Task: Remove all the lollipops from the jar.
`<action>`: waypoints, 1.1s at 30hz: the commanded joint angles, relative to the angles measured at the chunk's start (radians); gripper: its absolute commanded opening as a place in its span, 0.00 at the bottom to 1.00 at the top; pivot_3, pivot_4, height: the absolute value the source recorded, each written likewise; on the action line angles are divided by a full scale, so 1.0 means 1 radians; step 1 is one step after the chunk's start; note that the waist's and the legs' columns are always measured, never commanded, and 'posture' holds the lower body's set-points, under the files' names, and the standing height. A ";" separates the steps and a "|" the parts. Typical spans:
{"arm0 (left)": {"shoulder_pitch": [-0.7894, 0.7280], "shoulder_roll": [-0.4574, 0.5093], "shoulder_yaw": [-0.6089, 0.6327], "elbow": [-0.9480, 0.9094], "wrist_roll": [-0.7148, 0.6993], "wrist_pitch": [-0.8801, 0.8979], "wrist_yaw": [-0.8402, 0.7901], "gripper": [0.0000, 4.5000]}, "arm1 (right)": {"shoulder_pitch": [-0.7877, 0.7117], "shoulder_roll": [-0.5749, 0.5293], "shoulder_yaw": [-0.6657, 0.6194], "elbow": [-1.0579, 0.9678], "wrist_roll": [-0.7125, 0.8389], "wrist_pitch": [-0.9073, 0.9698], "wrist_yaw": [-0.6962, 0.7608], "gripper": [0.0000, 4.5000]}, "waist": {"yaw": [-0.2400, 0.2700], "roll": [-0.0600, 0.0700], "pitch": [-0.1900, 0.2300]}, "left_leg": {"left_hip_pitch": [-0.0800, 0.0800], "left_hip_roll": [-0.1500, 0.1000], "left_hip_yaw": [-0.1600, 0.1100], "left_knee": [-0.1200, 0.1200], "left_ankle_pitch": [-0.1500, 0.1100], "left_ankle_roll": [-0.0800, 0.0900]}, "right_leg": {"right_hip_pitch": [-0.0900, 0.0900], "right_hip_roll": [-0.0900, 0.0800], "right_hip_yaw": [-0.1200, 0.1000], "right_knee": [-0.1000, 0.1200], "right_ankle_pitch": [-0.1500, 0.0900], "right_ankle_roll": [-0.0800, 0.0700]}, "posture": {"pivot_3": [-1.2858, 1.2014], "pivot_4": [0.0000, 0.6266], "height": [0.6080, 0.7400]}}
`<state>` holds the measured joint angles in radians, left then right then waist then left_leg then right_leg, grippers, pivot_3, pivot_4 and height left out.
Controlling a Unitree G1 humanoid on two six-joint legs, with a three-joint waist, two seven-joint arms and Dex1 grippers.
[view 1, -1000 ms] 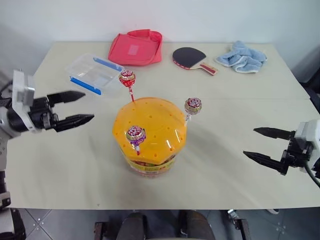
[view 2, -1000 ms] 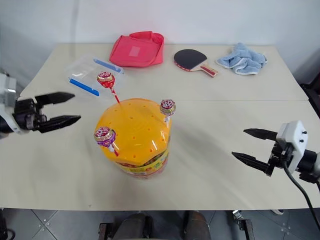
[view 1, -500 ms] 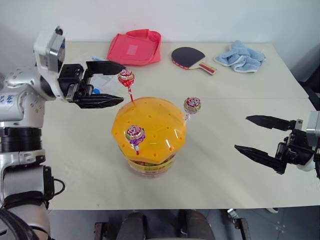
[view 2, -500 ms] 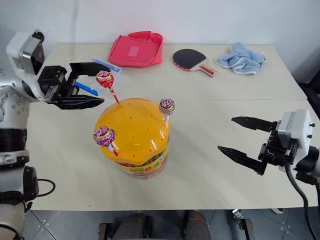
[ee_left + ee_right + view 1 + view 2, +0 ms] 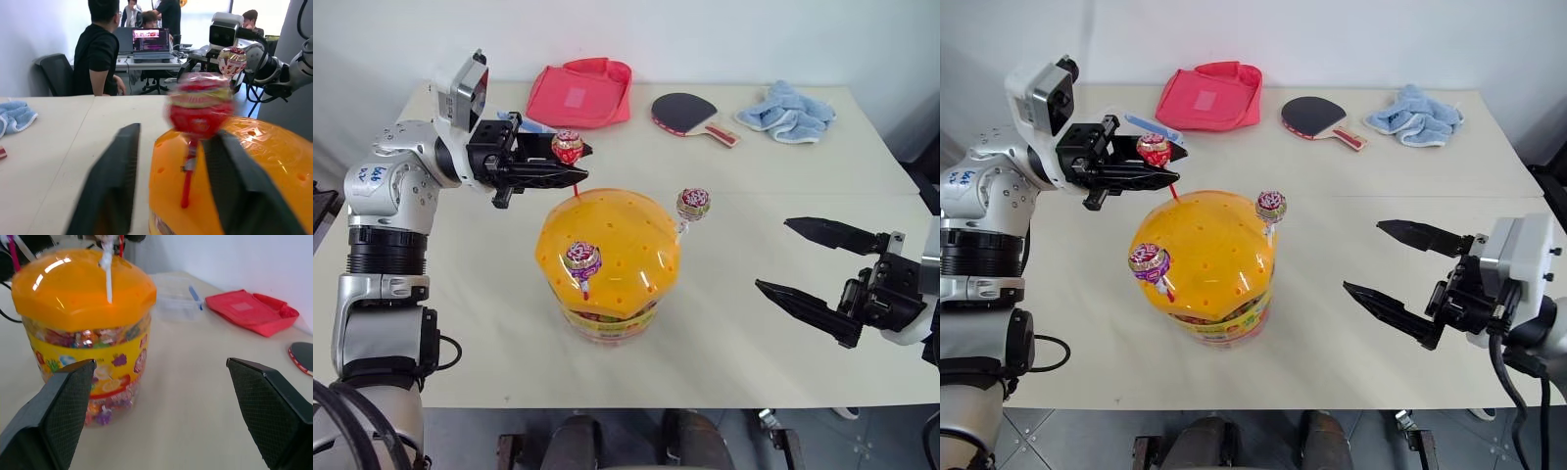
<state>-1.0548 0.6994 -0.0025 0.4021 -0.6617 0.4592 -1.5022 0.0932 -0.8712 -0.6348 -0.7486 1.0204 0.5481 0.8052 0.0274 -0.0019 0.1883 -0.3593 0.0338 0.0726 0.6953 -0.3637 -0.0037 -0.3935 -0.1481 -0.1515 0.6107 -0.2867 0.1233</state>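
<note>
Lollipops: three, all stuck stick-first into holes in the orange domed lid of the jar point(image 5: 607, 259), which stands mid-table.

Target lollipop point(image 5: 567, 148) sits at the back-left of the lid, red stick. Long axis is its stick: runs up out of the hole, tilted back and toward the robot's left, head at the top. Its head is level with the left gripper point(image 5: 570, 164) fingertips; the stick passes down just below them. In the left wrist view the stick point(image 5: 188, 169) lies between the two fingers, close to one of them, head above. Fingers have narrowed around it, but I can't tell whether they actually pinch the stick yet; a gap shows beside it.

Second lollipop point(image 5: 693, 204), white stick, at the lid's back-right edge, roughly upright, well clear of either gripper's fingers. Third lollipop point(image 5: 581, 259) on the front face, red stick, leaning out toward the robot.

Right gripper point(image 5: 808, 262) hangs well off to the jar's right, fingers spread wide, nothing between them.

Step in hand, my read: grab and extract. Clamp on the stick just under the head, not on the wrapper. Pull along the stick's own tilt, not straight up, or the stick binds in the hole and drags the jar. If the jar lifts, steadying it with the right gripper looks sensible.
</note>
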 commanded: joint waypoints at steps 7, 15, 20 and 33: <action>-0.118 -0.009 0.043 -0.010 -0.010 0.014 -0.029 0.00 | 0.009 -0.025 -0.049 -0.012 0.074 -0.007 -0.005 1.00 | 0.000 -0.002 0.001 | -0.003 0.000 -0.002 0.003 0.000 0.001 | 0.000 0.000 -0.001 0.000 0.000 0.000 | 0.52 0.24 1.00; -0.196 0.052 0.094 -0.018 0.046 0.090 0.146 0.00 | -0.020 -0.050 -0.024 0.023 0.083 -0.006 0.034 1.00 | -0.002 -0.003 0.002 | -0.003 0.000 -0.003 0.003 0.000 0.001 | 0.000 0.000 -0.001 0.001 0.000 0.000 | 0.52 0.24 1.00; -0.105 0.237 0.051 -0.021 0.220 0.289 0.364 0.00 | -0.037 -0.073 -0.018 0.044 0.099 0.001 0.083 1.00 | -0.008 -0.002 0.002 | -0.002 0.000 -0.002 0.002 0.000 0.001 | -0.001 0.000 -0.001 0.001 0.000 0.000 | 0.52 0.24 1.00; 0.581 0.453 0.105 -0.213 0.374 0.572 0.646 0.00 | -0.179 -0.095 0.153 0.183 0.008 -0.015 0.203 1.00 | 0.006 -0.014 0.008 | -0.001 0.000 0.002 0.002 -0.003 0.003 | -0.003 -0.001 0.005 0.003 0.000 0.000 | 0.52 0.24 1.00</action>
<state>-0.4784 1.1263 0.0644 0.2366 -0.2876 1.0253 -0.8597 -0.0713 -0.9647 -0.4746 -0.5662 1.0291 0.5472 0.9966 0.0329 -0.0158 0.1961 -0.3607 0.0337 0.0741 0.6974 -0.3663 -0.0010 -0.3967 -0.1487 -0.1464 0.6132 -0.2866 0.1232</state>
